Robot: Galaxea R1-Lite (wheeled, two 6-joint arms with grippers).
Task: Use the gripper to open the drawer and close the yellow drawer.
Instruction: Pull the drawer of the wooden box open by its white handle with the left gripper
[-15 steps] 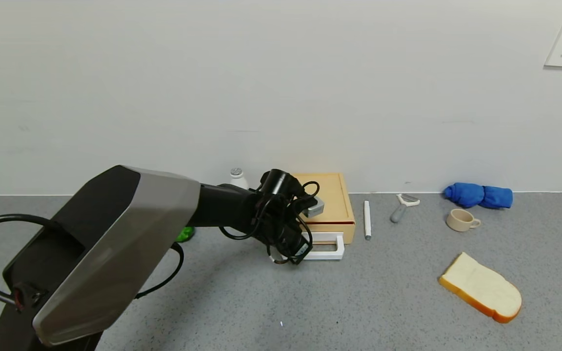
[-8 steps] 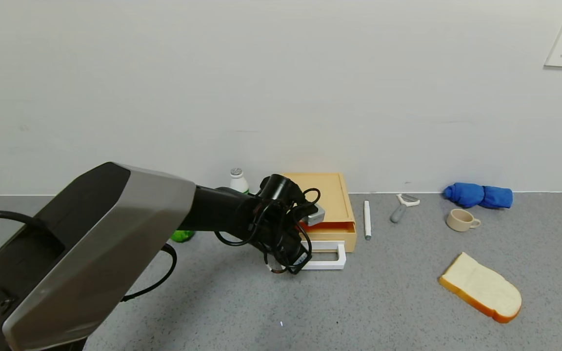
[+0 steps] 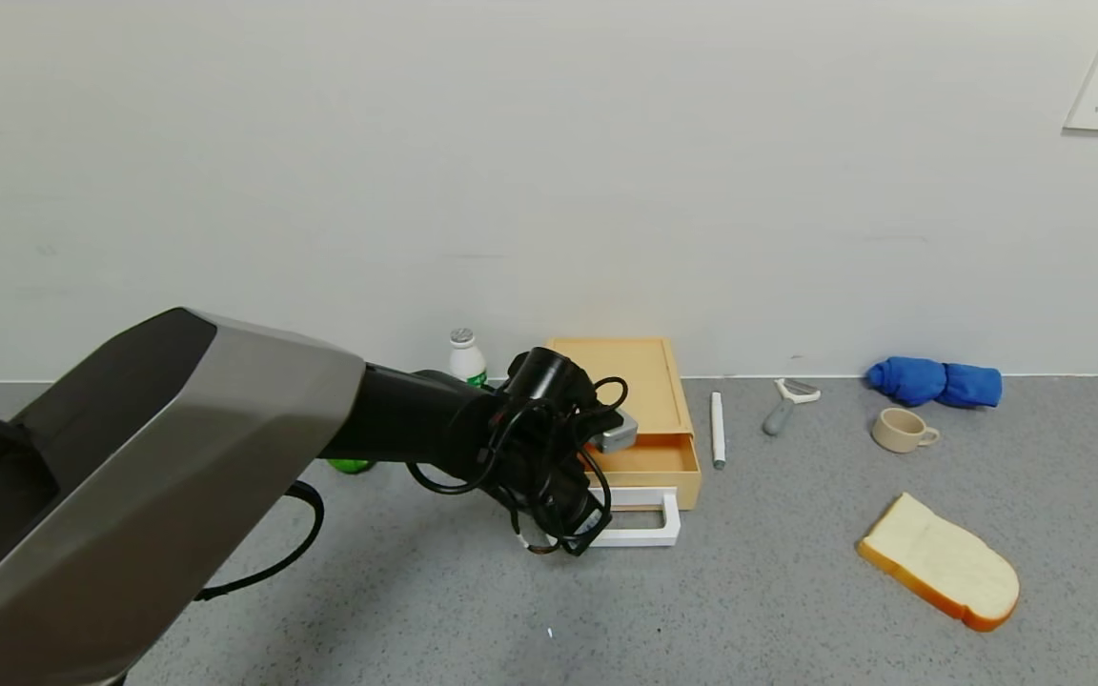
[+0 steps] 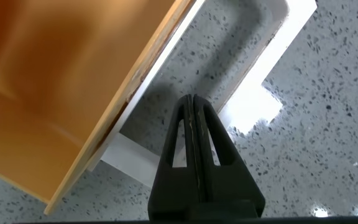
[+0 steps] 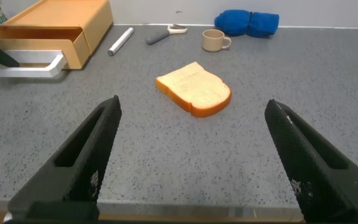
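The pale yellow-tan box (image 3: 620, 376) stands against the back wall. Its drawer (image 3: 649, 459) is slid partly out toward me, showing the tray inside. The white loop handle (image 3: 640, 521) leads it. My left gripper (image 3: 570, 532) is shut, its joined fingers poked down inside the handle loop. In the left wrist view the gripper (image 4: 191, 101) stands between the drawer front (image 4: 110, 118) and the handle's outer bar (image 4: 257, 102). My right gripper (image 5: 191, 155) is open and empty, held up near the table's front edge, outside the head view. The right wrist view also shows the drawer (image 5: 73, 50).
A bread slice (image 3: 940, 564) lies at the front right. A beige cup (image 3: 902, 429), a blue cloth (image 3: 935, 382), a peeler (image 3: 787, 403) and a white pen (image 3: 718, 429) lie right of the box. A white bottle (image 3: 465, 357) and a green object (image 3: 351, 465) stand to its left.
My left gripper has moved toward me with its fingers in the handle loop. The drawer has slid out of the box from nearly closed to partly open.
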